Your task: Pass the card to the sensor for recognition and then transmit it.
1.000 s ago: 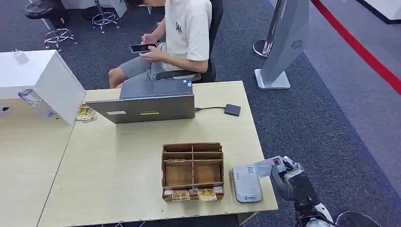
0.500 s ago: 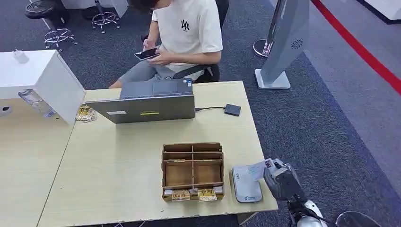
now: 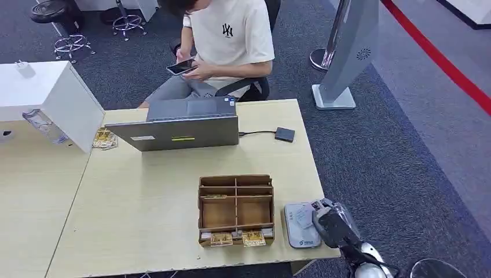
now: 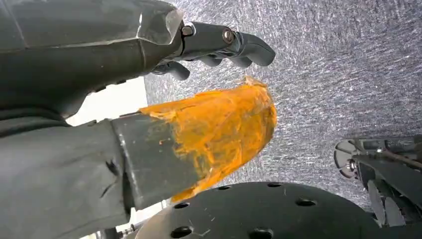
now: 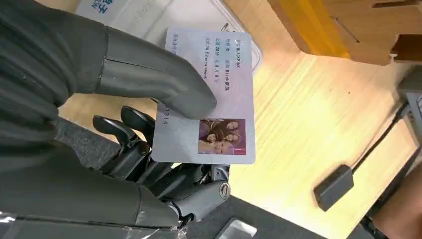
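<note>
My right hand [image 3: 331,223] pinches a pale ID card [image 5: 211,99] with a small group photo between its thumb and fingers. In the head view the card [image 3: 303,215] lies flat just above the white, rounded card sensor [image 3: 299,233], which sits at the table's front right corner. The right wrist view shows the sensor [image 5: 142,17] directly behind the card. My left hand [image 4: 209,134], its thumb wrapped in orange tape, hangs over grey carpet with its fingers [image 4: 234,45] apart and nothing in it.
A wooden compartment box [image 3: 235,209] stands just left of the sensor. A grey laptop [image 3: 179,132] and a small dark box [image 3: 284,134] on a cable lie further back. A seated person [image 3: 228,40] looks at a phone behind the table. The table edge [image 3: 324,231] is close to my right hand.
My right hand has carried the card leftwards, from the sensor's right edge to over the sensor. The person has turned a little more towards the table.
</note>
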{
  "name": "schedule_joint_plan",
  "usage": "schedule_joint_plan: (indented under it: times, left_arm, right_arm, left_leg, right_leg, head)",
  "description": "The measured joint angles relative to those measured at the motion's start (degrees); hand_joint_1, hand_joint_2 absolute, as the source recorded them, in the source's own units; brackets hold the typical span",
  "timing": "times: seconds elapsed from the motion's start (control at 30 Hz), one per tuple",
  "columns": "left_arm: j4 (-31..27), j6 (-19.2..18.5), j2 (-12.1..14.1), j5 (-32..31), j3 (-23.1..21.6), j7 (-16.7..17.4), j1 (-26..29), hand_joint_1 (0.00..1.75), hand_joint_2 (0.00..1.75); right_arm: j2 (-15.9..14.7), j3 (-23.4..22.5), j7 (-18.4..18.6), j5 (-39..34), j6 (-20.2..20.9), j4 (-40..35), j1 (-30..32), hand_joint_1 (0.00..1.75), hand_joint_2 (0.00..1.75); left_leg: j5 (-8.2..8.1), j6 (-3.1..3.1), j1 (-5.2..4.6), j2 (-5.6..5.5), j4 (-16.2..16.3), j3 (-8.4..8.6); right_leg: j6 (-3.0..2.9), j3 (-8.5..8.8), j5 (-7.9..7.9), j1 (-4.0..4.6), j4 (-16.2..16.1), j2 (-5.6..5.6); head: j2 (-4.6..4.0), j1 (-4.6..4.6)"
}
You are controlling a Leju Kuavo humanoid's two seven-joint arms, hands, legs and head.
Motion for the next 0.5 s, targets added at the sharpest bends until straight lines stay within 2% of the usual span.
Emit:
schedule_joint_plan:
  times: [0.33, 0.5]
  left_arm:
    - [0.00, -0.06, -0.04, 0.02, 0.33, 0.02, 0.01, 0.00, 0.00]
    - [0.00, -0.13, -0.22, 0.04, 0.68, 0.17, 0.04, 0.00, 0.00]
  right_arm:
    - [-0.66, 1.64, 1.11, 1.98, -1.29, 1.44, -1.05, 1.75, 1.75]
    - [-1.25, 2.86, 3.08, 5.70, -3.91, 3.74, -2.49, 1.75, 1.75]
  left_leg:
    - [0.00, 0.00, 0.00, 0.00, 0.00, 0.00]
    - [0.01, 0.00, 0.00, 0.00, 0.00, 0.02]
  right_leg:
    - [0.00, 0.00, 0.00, 0.00, 0.00, 0.00]
    - [0.00, 0.02, 0.01, 0.00, 0.00, 0.00]
  head:
    - [0.00, 0.02]
    - [0.00, 0.00]
